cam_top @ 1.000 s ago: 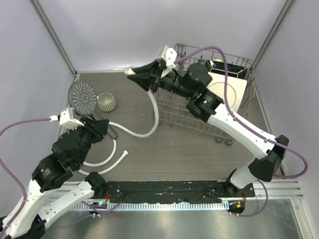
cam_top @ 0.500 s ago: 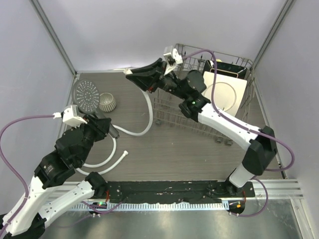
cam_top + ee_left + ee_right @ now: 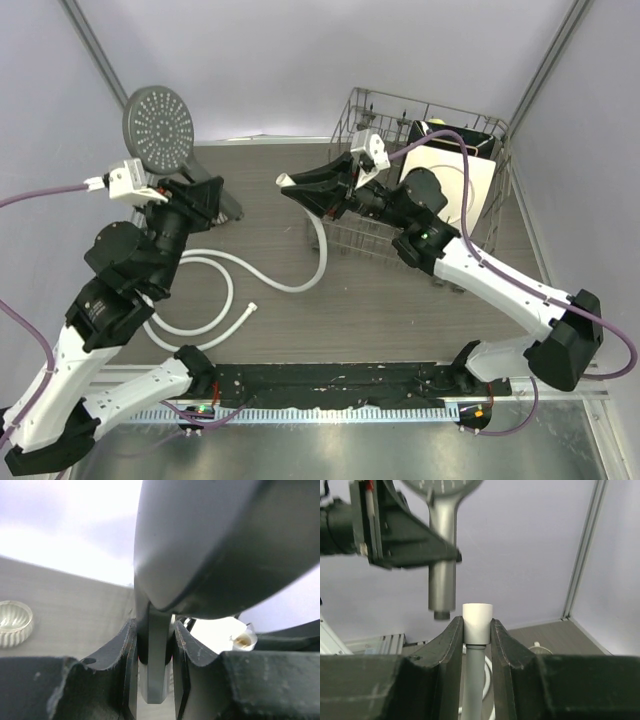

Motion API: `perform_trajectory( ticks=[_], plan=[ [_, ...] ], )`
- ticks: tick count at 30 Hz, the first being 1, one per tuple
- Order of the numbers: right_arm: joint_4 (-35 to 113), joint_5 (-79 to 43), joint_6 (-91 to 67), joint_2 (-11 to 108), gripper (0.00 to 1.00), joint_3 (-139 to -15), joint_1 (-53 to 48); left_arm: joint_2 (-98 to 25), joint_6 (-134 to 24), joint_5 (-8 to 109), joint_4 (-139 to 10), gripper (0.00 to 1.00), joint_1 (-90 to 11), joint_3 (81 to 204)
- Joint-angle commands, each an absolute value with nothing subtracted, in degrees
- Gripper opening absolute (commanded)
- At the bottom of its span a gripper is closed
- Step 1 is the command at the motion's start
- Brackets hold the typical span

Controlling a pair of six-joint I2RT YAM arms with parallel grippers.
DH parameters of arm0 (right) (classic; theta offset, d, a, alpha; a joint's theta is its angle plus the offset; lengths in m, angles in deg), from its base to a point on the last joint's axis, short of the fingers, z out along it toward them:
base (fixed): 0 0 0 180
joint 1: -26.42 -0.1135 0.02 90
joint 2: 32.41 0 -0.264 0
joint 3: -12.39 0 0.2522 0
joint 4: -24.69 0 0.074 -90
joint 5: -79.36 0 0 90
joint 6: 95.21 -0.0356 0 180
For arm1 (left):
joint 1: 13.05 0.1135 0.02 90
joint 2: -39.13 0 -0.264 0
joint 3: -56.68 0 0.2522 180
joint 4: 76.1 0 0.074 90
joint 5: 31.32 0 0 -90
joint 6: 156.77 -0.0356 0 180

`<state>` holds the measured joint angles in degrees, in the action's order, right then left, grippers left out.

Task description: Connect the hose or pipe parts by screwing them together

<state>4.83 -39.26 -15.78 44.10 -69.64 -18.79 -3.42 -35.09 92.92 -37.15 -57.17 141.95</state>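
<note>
Shower head (image 3: 158,125) in the left gripper (image 3: 215,197), jaws closed on the straight handle. Round perforated face raised well clear of the table (image 3: 400,310), turned toward the overhead camera. Free handle end aimed toward the right arm.

White hose (image 3: 255,272) in the right gripper (image 3: 300,187), jaws closed just behind the end fitting (image 3: 477,616). Remainder hanging to the table and lying there in loops, other end (image 3: 251,308) loose near the left arm.

In the right wrist view: handle end just beside the end fitting, slightly higher and to its left, not touching.

Also present: ribbed cup (image 3: 15,623) on the table; wire rack (image 3: 480,135) holding a plate (image 3: 470,185) at far right.
</note>
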Motion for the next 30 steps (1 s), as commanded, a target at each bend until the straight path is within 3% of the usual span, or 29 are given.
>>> perform_trajectory(
  ticks=[1,7,14,30],
  plan=[
    [9.9,-37.6,-8.4,39.3,0.01,-68.9,-19.5,-6.0,-41.4,88.3,-54.9,0.00,-57.2,146.4],
    [13.5,-30.5,-3.2,36.5,0.01,-65.8,-22.0,-7.1,-35.9,80.7,-64.9,0.00,-57.2,142.4],
    [22.9,-14.2,16.7,35.6,0.01,-66.7,-31.8,-5.6,-28.7,81.9,-67.2,0.00,-57.2,139.2],
    [8.0,5.3,32.9,36.2,0.01,-62.4,-44.3,-3.2,-21.5,86.2,-63.5,0.00,-57.1,136.7]
  ],
)
